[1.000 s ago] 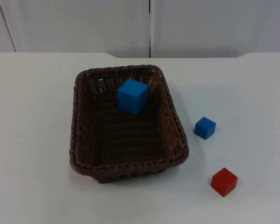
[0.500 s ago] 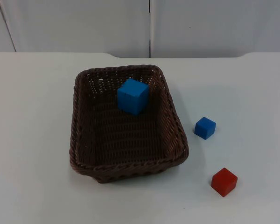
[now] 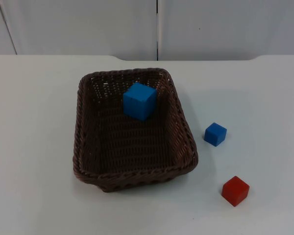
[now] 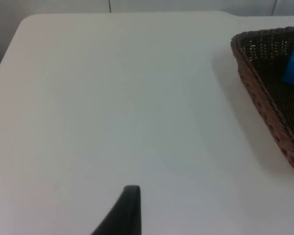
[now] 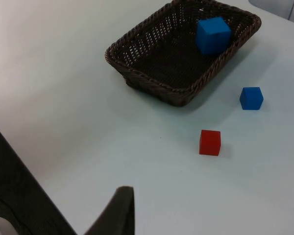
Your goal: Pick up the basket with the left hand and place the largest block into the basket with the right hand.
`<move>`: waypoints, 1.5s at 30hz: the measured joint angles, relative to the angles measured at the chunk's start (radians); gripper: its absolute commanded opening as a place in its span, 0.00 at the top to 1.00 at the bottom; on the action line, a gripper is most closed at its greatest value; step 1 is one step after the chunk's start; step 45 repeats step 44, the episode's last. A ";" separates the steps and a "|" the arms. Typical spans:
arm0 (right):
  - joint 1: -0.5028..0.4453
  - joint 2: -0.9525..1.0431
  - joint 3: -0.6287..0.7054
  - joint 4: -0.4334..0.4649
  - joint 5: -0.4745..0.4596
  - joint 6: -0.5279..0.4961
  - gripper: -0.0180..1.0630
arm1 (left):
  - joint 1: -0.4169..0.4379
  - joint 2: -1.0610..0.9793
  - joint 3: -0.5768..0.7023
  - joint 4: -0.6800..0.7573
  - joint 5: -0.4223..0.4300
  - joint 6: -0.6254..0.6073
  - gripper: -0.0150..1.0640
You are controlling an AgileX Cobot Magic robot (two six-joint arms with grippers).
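Already the large blue block point(image 3: 139, 101) sits inside the brown wicker basket point(image 3: 83, 147) — task's end, by the look of it. Left gripper point(image 4: 130, 196) waits well off the basket's side; right gripper point(image 5: 121, 198) hangs back, well short of the small blue block point(image 5: 251, 98) and red block point(image 5: 209, 142). Whether either gripper's fingers are apart, I cannot tell.

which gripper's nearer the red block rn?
Right, likely. The right gripper looks across bare table at the red block. The left gripper is beyond the basket, on its far side from the block.
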 measured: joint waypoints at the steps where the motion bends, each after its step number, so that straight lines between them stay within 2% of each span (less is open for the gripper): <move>1: 0.000 0.000 0.000 0.000 0.000 0.000 0.01 | 0.000 0.000 0.000 0.000 0.000 0.000 0.01; 5: -0.024 0.000 0.000 0.000 0.000 0.000 0.01 | 0.000 0.000 0.000 0.000 0.000 0.000 0.01; 13: -0.203 0.000 0.000 0.000 0.000 0.000 0.01 | 0.000 0.000 0.000 0.000 0.000 0.000 0.01; 14: -0.203 0.000 0.000 0.000 0.000 0.000 0.01 | 0.000 0.000 0.000 0.000 0.000 0.000 0.01; 19: -0.356 0.000 0.000 0.000 0.000 0.000 0.01 | 0.000 0.000 0.000 0.000 0.000 0.000 0.01; 35: -0.615 0.000 0.000 0.000 0.000 0.000 0.01 | 0.000 0.000 0.000 0.000 0.000 0.000 0.01; 37: -0.677 0.000 0.000 0.000 0.000 0.000 0.01 | 0.000 0.000 0.000 0.000 0.000 0.000 0.01; 42: -0.763 0.000 0.000 0.000 0.000 0.004 0.01 | 0.000 0.000 0.000 0.000 0.000 0.000 0.01; 45: -0.782 0.000 0.000 0.000 0.000 0.004 0.01 | 0.000 0.000 0.000 0.000 0.000 0.000 0.01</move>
